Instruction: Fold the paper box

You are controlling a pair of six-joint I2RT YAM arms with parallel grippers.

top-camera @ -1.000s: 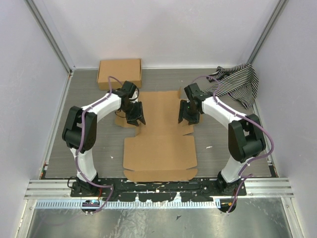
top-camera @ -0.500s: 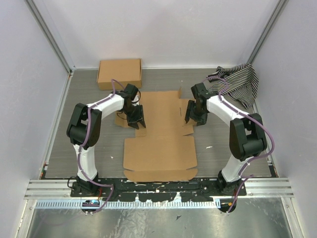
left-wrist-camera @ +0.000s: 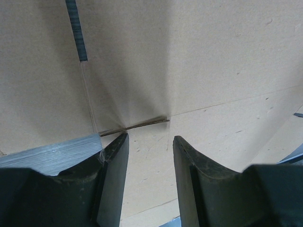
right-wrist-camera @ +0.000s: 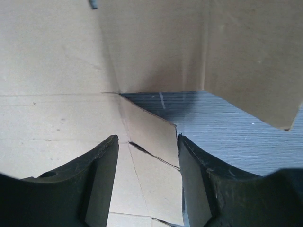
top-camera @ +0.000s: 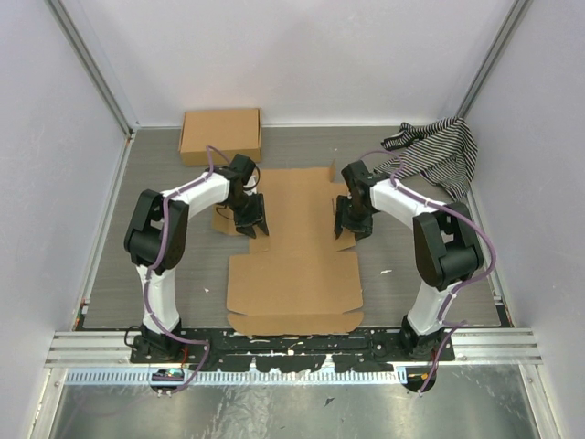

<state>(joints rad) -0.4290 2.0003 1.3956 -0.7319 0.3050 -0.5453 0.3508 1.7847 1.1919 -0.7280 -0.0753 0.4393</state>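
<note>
1. Cardboard is lying flat in the middle of the table (top-camera: 187, 274): the paper box (top-camera: 292, 274) is resting there as an unfolded sheet between the two arms, with its wide panel near the bases and its side flaps further away.
2. Left jaws are standing apart, released, and pointing down at the crease where the left flap meets the main panel. Only flat sheet is showing between them.
3. Right jaws are also standing apart, straddling a small tab (right-wrist-camera: 151, 137) at the sheet's right edge. They are not pinching it.
4. Doing this step well probably means raising both side flaps together, so the sheet is not sliding sideways.
5. Each arm should be bending its flap along the pressed crease rather than across the corrugation.
6. Far off, a closed cardboard box (top-camera: 220, 135) and a striped cloth (top-camera: 439, 151) are lying well clear of the work.
</note>
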